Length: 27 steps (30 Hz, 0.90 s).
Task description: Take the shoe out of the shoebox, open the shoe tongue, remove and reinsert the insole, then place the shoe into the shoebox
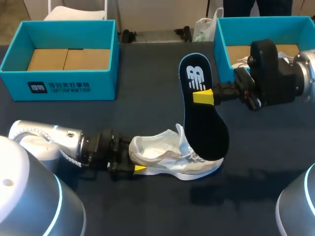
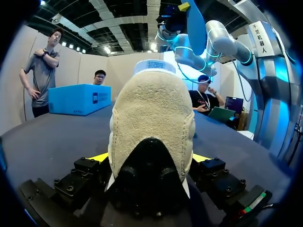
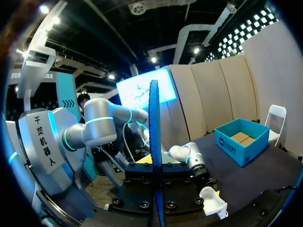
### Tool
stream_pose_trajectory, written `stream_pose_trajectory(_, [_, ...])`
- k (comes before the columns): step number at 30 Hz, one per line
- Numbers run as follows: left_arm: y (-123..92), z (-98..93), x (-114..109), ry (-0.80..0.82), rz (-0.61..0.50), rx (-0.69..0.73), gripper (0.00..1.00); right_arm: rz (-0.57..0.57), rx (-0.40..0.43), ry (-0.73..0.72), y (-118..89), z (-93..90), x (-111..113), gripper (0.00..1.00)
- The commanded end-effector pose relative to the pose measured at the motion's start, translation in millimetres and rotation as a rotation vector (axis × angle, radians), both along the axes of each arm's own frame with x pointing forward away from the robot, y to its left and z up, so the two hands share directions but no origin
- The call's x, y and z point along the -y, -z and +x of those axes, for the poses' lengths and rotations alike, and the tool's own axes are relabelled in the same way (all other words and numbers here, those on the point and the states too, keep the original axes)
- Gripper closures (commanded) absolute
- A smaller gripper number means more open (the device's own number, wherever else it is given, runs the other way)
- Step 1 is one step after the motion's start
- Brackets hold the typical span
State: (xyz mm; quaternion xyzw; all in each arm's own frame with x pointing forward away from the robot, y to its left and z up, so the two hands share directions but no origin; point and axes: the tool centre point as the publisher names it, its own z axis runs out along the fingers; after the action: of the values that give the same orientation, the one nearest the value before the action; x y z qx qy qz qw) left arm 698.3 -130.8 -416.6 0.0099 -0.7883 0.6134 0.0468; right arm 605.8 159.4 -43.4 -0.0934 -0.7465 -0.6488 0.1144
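Nearest us, our left pincer [image 1: 134, 162] clamps the shoe [image 1: 172, 160] by its heel, likely its stiffest hold, on the counter [image 1: 147, 113], while our right pincer [image 1: 201, 96] pinches the thin, probably floppy insole [image 1: 205, 125] mid-edge above it

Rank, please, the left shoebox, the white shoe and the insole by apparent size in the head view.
1. left shoebox.
2. insole and white shoe: too alike to rank, and the raised insole is nearer the camera.

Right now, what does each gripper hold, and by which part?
The left gripper holds the white shoe by its heel. The right gripper holds the insole near its logo end.
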Motion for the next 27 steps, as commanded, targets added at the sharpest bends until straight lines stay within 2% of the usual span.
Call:
stream_pose_trajectory(1, [-8.0, -1.4, -7.8, -0.011, 0.055, 0.007, 0.00, -0.002, -0.001, 0.002, 0.1, -0.4, -1.2, 1.00])
stream_pose_trajectory(6, [-6.3, 4.2, -18.7, -0.010, 0.147, -0.012, 0.00, -0.002, -0.001, 0.002, 0.1, -0.4, -1.2, 1.00])
stream_pose_trajectory(11, [-10.6, 5.0, -31.9, -0.010, 0.314, 0.044, 0.00, -0.002, -0.001, 0.002, 0.1, -0.4, -1.2, 1.00])
stream_pose_trajectory(25, [-10.6, 5.0, -31.9, -0.010, 0.314, 0.044, 0.00, -0.002, -0.001, 0.002, 0.1, -0.4, -1.2, 1.00])
stream_pose_trajectory(27, [-15.3, 3.6, -35.6, 0.004, 0.370, 0.068, 0.00, -0.002, -0.001, 0.002, 0.1, -0.4, -1.2, 1.00])
